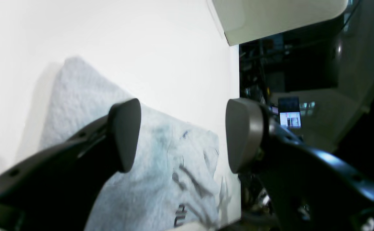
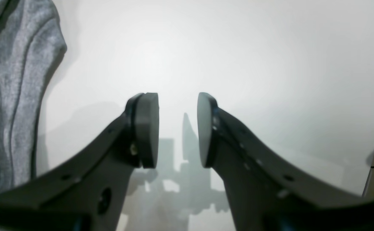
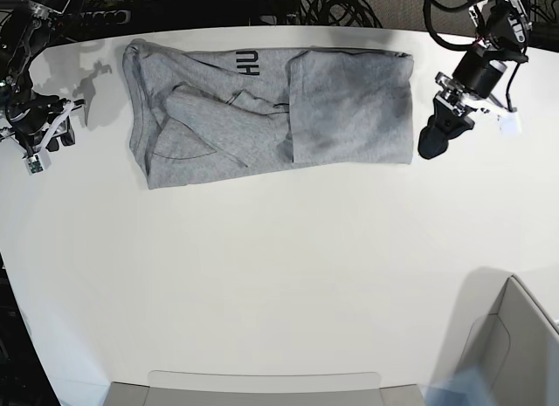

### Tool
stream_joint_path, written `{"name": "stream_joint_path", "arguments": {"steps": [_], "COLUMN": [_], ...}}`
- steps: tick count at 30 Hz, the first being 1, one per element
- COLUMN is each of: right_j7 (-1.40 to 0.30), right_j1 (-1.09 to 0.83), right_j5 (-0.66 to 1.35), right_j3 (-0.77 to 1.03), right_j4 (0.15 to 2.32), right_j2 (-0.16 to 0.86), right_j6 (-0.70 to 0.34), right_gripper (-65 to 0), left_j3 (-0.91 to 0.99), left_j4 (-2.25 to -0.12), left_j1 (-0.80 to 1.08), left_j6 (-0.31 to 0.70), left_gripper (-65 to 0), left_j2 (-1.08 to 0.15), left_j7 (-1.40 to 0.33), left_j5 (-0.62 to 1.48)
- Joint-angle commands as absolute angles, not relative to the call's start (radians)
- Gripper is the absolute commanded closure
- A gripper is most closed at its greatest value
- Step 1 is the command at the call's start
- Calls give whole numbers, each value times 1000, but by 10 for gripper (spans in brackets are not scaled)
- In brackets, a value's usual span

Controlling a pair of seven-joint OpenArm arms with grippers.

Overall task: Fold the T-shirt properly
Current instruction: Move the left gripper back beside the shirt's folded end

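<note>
The heather-grey T-shirt lies along the back of the white table, partly folded, with a plain panel laid over its right part and black letters showing near its far edge. My left gripper is open and empty just off the shirt's right edge. In the left wrist view, that gripper hangs above the shirt. My right gripper is open and empty, apart from the shirt's left side. The right wrist view shows it over bare table, the shirt to its left.
Cables lie behind the table's far edge. A grey bin stands at the front right corner. A flat grey tray sits at the front edge. The table edge drops off beside my right gripper.
</note>
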State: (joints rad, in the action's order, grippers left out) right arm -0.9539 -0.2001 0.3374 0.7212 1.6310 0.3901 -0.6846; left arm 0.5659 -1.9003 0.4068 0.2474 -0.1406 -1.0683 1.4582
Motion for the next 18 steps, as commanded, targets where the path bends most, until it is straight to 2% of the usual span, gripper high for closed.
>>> {"name": "stream_joint_path", "arguments": {"steps": [1, 4, 5, 7, 9, 11, 12, 14, 18], "right_j7": [-938, -938, -938, -938, -938, -938, -938, -938, -938], "right_j1": [-193, -193, -193, -193, -194, -194, -194, -194, -193], "right_j5": [344, 344, 344, 344, 344, 344, 344, 344, 344], "right_j3": [725, 727, 727, 728, 728, 728, 728, 728, 728], "right_j4": [1650, 1652, 1652, 1652, 1652, 1652, 1652, 1652, 1652], "right_j2": [412, 412, 412, 412, 412, 412, 412, 410, 410], "right_j6": [-693, -693, -693, -693, -693, -693, -693, -693, -693], "right_gripper": [-206, -206, -206, -206, -206, -206, -206, -206, -206], "left_j3": [578, 578, 576, 575, 578, 576, 576, 576, 584], "left_j4": [-1917, -1917, -1917, -1917, -1917, -1916, -1916, -1916, -1923], "left_j1": [404, 404, 404, 404, 394, 383, 380, 380, 387], "left_j6": [251, 249, 249, 248, 226, 188, 174, 159, 156], "left_gripper": [-396, -391, -370, -278, -129, -57, -63, -121, -328], "left_j2": [-150, -150, -150, -150, -150, -150, -150, -150, -148], "left_j7": [-1067, -1069, -1069, -1076, -1090, -1098, -1098, -1098, -1098], "left_j5": [1484, 1484, 1484, 1484, 1484, 1484, 1484, 1484, 1484]}}
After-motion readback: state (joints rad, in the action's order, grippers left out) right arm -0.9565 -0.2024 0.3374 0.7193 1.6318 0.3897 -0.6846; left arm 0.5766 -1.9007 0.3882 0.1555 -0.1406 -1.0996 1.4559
